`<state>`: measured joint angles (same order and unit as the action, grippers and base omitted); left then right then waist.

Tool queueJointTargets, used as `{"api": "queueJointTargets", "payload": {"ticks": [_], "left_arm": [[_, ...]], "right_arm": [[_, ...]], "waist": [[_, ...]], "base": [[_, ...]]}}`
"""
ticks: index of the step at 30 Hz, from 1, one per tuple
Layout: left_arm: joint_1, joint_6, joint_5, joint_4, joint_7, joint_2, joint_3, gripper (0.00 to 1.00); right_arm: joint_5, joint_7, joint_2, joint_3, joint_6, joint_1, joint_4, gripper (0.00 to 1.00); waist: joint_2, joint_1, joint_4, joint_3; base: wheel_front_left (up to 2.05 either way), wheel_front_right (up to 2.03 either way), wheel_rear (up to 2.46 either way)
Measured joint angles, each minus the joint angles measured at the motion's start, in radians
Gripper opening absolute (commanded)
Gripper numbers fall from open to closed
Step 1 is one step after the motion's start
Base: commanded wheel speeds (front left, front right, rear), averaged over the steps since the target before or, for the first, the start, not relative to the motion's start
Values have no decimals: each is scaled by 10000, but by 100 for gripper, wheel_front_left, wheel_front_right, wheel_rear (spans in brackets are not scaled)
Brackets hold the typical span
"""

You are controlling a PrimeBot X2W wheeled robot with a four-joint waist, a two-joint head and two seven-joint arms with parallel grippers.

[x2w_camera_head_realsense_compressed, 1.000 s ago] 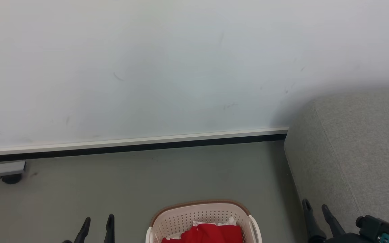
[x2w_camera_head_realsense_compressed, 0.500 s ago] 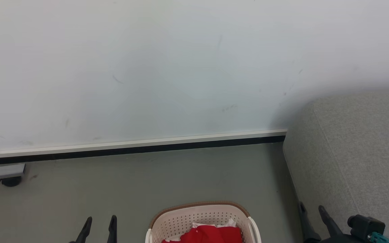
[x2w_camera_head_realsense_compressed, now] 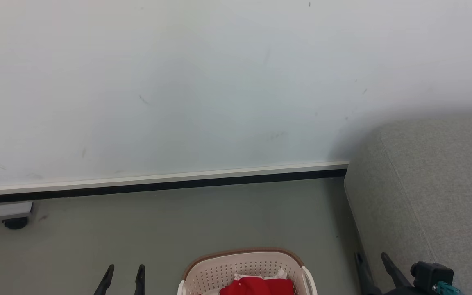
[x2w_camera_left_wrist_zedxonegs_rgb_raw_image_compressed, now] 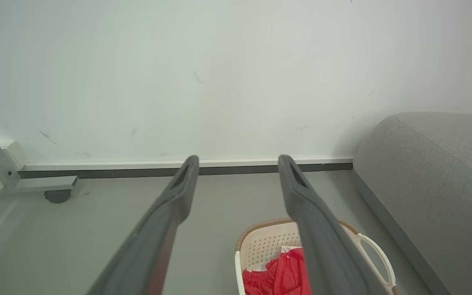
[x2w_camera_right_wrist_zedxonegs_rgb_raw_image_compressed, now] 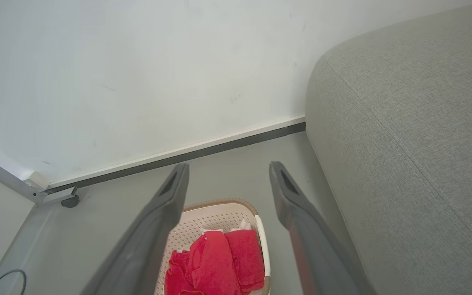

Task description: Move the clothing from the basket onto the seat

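Finds the clothing (x2w_camera_head_realsense_compressed: 258, 286) heaped red inside the basket (x2w_camera_head_realsense_compressed: 242, 250) on the floor (x2w_camera_head_realsense_compressed: 178, 221) at 6 o'clock in the head view. Holds the left gripper (x2w_camera_head_realsense_compressed: 125, 270) at 7 and the right gripper (x2w_camera_head_realsense_compressed: 370, 258) at 5 o'clock, fingers parted, gripping nothing, probably flanking the basket for a downward reach. Leaves the seat (x2w_camera_head_realsense_compressed: 432, 184) at 3 o'clock bare, rounded edge near the basket — a short lift over; open floor toward 12.
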<state>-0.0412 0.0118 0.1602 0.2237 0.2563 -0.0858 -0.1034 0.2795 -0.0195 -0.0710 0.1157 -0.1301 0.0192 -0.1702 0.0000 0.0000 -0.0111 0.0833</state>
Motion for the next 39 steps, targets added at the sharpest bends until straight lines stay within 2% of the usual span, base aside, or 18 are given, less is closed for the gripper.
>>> {"api": "queueJointTargets", "payload": {"ticks": [22, 32, 39], "left_arm": [[56, 0, -222, 142, 59, 8, 59, 100], [-47, -113, 173, 986, 59, 121, -94, 100], [-872, -253, 255, 1883, -4, 219, -460, 100]], "right_arm": [[-232, -96, 67, 150, -2, 2, 10, 100], [-397, -211, 19, 426, -2, -226, 207, 100], [-894, -242, -50, 594, -2, -597, 593, 100]], "waist": [[1, 0, 148, 46], [0, 0, 907, -272], [0, 0, 1696, -894]], "base": [[0, 0, 0], [0, 0, 0], [0, 0, 0]]}}
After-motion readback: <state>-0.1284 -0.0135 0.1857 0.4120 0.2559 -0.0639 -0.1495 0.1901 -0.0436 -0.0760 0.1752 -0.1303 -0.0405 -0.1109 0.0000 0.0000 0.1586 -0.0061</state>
